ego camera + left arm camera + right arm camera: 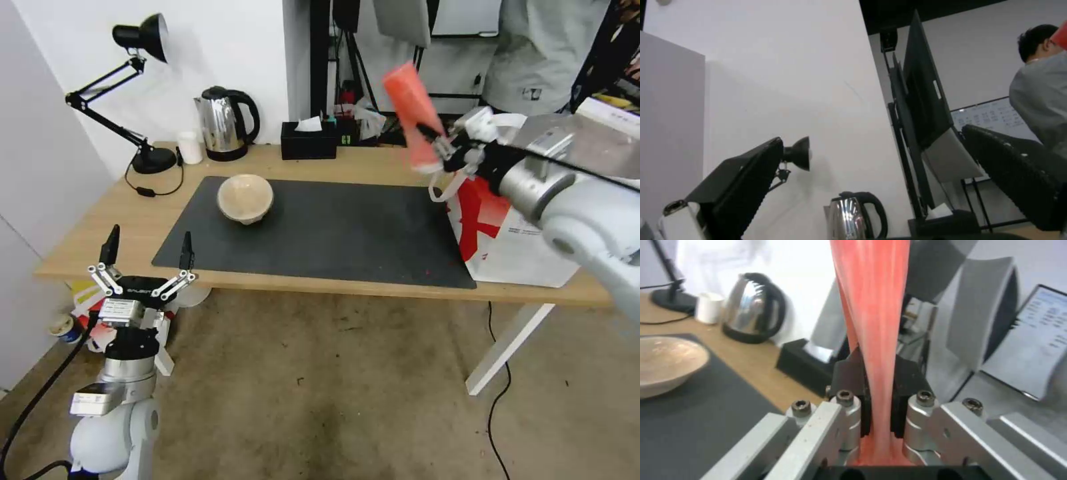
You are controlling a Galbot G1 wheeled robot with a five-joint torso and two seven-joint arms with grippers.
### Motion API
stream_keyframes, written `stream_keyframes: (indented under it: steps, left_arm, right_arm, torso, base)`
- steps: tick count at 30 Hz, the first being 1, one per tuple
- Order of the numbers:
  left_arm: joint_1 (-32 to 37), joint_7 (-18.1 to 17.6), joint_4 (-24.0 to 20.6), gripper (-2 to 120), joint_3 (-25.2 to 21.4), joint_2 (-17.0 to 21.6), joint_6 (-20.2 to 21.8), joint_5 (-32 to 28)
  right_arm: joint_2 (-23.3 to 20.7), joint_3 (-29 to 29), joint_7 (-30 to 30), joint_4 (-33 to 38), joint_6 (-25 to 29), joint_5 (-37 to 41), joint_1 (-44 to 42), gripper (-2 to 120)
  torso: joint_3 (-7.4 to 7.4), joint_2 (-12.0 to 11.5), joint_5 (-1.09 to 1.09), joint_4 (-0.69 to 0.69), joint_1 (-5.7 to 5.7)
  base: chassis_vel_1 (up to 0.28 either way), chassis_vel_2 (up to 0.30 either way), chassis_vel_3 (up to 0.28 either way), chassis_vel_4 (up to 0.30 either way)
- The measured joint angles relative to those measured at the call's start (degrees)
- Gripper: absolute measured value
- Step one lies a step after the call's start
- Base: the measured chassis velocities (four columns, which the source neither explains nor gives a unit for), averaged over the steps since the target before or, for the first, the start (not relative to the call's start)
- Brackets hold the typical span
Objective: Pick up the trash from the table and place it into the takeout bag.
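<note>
I am holding the red cup [412, 115], squeezed flat in the right gripper [440, 148], tilted just left of the takeout bag [507, 233] at the desk's [87, 247] right end, on its way there for dropping, while the left gripper [148, 261] is idling with fingers spread before the front-left corner.

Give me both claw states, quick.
Left claw: open, empty, parked above table height by the front-left corner.
Right claw: shut on the red cup, raised near the bag.
</note>
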Motion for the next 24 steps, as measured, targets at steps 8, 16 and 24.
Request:
stream_keyframes:
  steps: [8, 16, 24]
  left_arm:
    - [-0.1, 0.1, 0.4, 100, 0.4, 0.1, 0.0, 0.1]
    - [-0.1, 0.1, 0.4, 100, 0.4, 0.3, 0.0, 0.1]
    - [0.0, 0.2, 0.6, 100, 0.5, 0.2, -0.1, 0.0]
  right_arm:
    - [-1.8, 3.3, -0.7, -3.5, 0.4, 2.4, 1.8, 6]
    - [-3.6, 4.5, -1.6, -8.4, 0.8, 2.9, 4.2, 6]
    - [-4.9, 6.3, -2.6, -13.5, 2.2, 2.4, 4.2, 6]
  torso:
    - [0.00, 0.0, -0.01, 0.00, 0.00]
    - [0.00, 0.0, -0.01, 0.01, 0.00]
    - [0.00, 0.0, -0.01, 0.00, 0.00]
  base:
    - [0.000, 0.000, 0.000, 0.000]
    - [0.000, 0.000, 0.000, 0.000]
    - [0.000, 0.000, 0.000, 0.000]
